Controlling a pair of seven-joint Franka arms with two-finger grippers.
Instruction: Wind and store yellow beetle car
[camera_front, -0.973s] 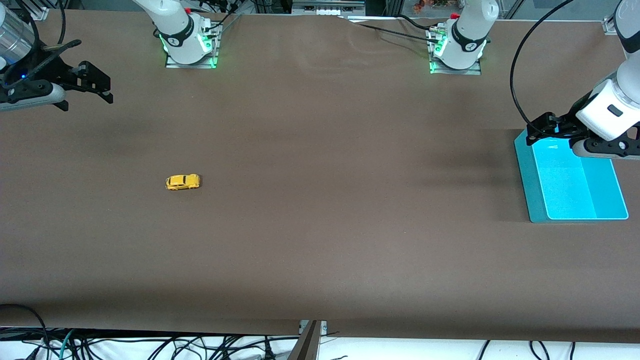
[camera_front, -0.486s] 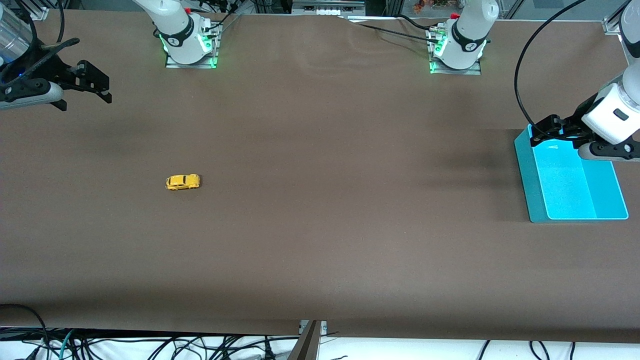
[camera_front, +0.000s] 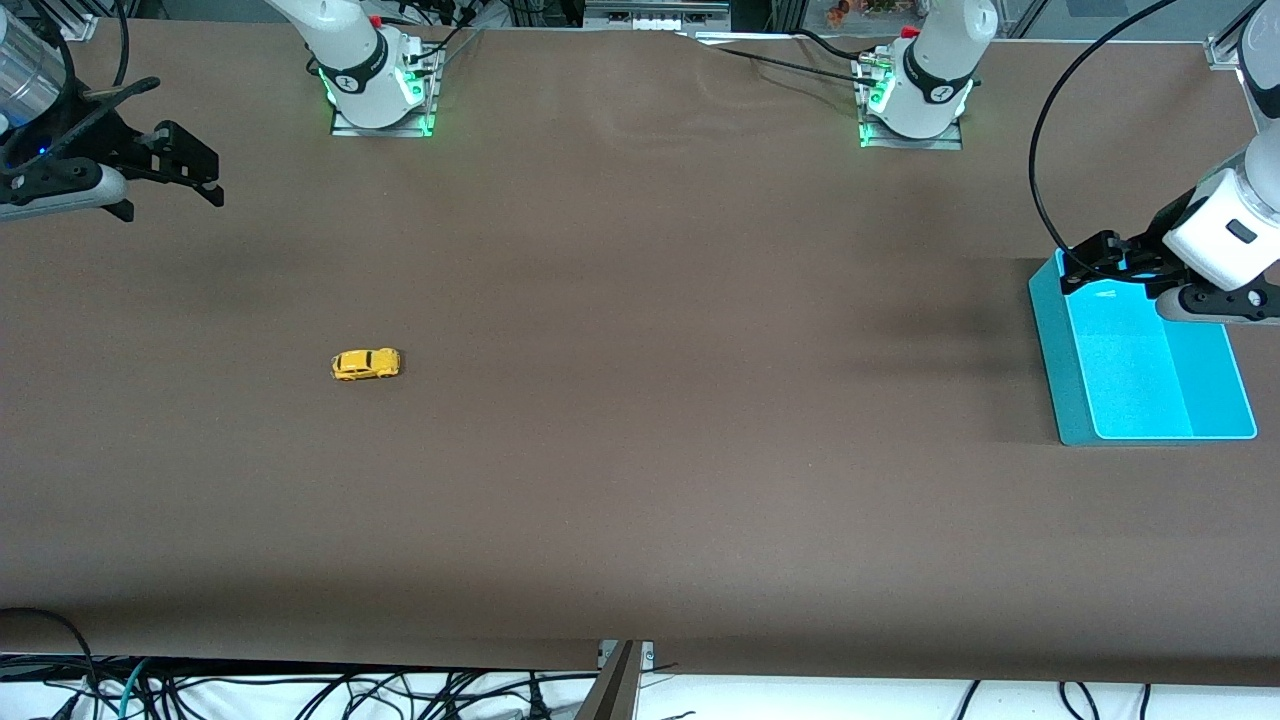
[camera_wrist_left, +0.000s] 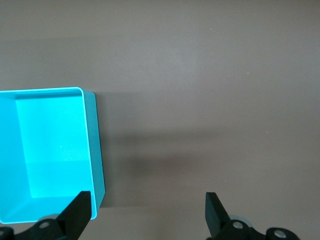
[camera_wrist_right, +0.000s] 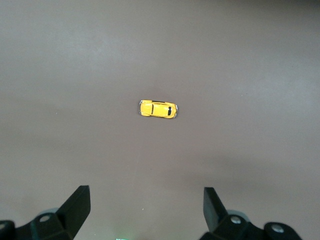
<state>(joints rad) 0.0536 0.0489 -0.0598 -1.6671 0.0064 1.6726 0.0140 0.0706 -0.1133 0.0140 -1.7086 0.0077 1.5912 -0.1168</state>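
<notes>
Yellow car, cyan bin, brown bench

The car (camera_front: 365, 364) is bright yellow with dark windows and dark wheels. The bin (camera_front: 1142, 418) is cyan, paler and glowing on its floor, deeper teal on its outer wall. The bench (camera_front: 640, 450) is plain matt brown, unpatterned. Both grippers, left (camera_front: 1098, 262) and right (camera_front: 185, 163), are black; the arms are white, with green lights at their bases.

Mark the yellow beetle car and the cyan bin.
yellow beetle car (camera_front: 365, 364), front view, on its roof.
cyan bin (camera_front: 1143, 385), front view, on its bare floor.
</notes>
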